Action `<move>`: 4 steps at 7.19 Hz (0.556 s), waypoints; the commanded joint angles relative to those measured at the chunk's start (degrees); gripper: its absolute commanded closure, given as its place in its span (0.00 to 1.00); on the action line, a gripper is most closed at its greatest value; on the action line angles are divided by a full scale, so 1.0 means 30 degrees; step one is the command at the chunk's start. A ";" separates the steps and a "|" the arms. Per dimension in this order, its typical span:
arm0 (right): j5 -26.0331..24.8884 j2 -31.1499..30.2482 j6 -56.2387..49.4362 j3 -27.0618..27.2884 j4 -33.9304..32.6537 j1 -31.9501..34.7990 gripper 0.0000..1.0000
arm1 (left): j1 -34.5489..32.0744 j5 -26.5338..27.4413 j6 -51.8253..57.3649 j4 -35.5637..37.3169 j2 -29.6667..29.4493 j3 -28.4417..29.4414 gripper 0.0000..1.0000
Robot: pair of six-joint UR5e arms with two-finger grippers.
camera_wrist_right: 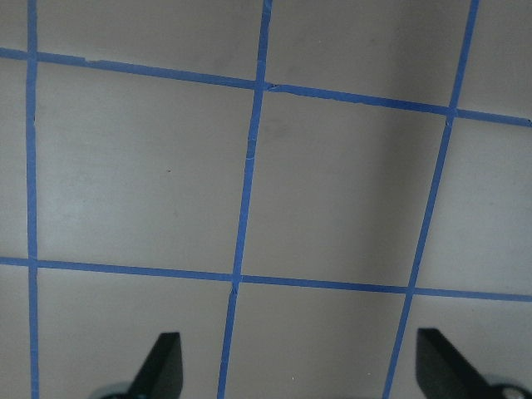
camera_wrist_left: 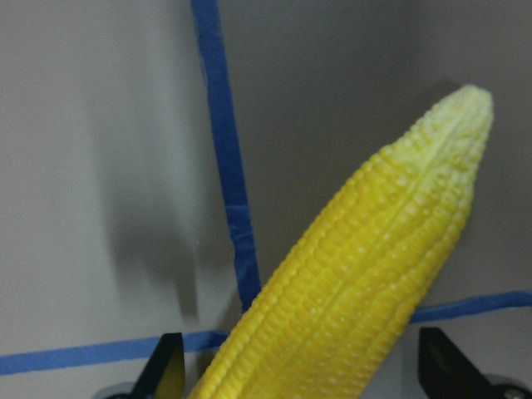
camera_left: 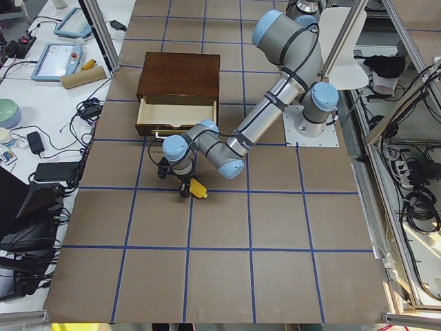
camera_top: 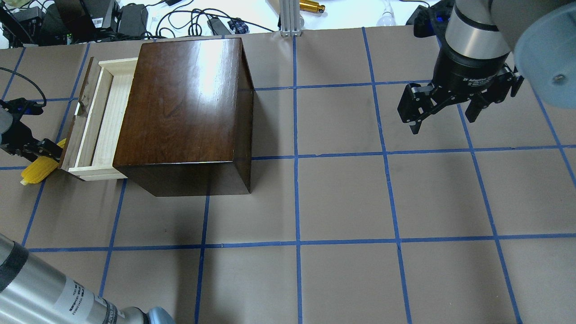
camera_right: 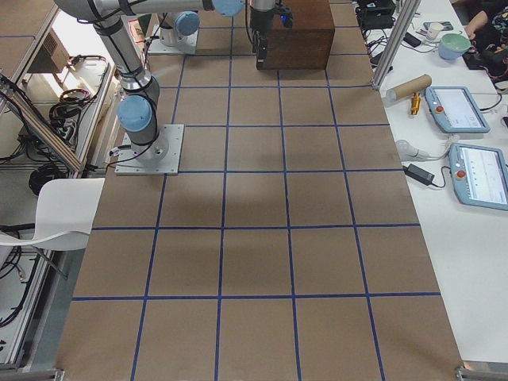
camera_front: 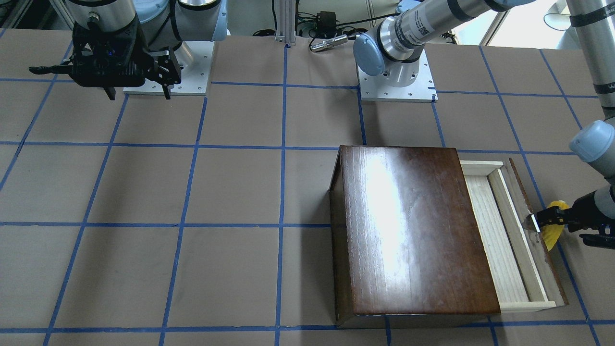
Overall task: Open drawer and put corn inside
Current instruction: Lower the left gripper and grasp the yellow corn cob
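The drawer [camera_front: 499, 240] of pale wood is pulled partway out of the glossy dark-brown box [camera_front: 413, 230]. It also shows in the overhead view [camera_top: 105, 121] beside the box [camera_top: 184, 103]. The yellow corn [camera_top: 36, 171] lies on the table just outside the drawer's dark front panel. My left gripper [camera_top: 45, 150] is low over the corn's thick end. In the left wrist view the corn [camera_wrist_left: 366, 274] lies between its spread fingers [camera_wrist_left: 170, 366], which do not press on it. My right gripper [camera_top: 443, 108] is open and empty, hanging above the table far from the box.
The table is brown paper with a grid of blue tape [camera_top: 294, 157]. Both arm bases [camera_front: 396, 89] stand on the robot's side of the table. Cables and devices [camera_top: 135, 18] lie past the far edge. A small metal handle [camera_front: 533, 223] sits on the drawer front next to the left gripper.
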 commanded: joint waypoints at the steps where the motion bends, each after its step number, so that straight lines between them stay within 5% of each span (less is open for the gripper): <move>1: 0.0013 -0.0015 -0.0020 0.0000 0.0000 0.0000 0.00 | 0.0000 0.0013 -0.0022 0.0115 -0.0358 0.0007 0.00; 4: 0.0013 0.0014 0.0009 0.0000 0.0000 0.0000 0.00 | 0.0000 0.0013 -0.0051 0.0174 -0.0389 0.0065 0.00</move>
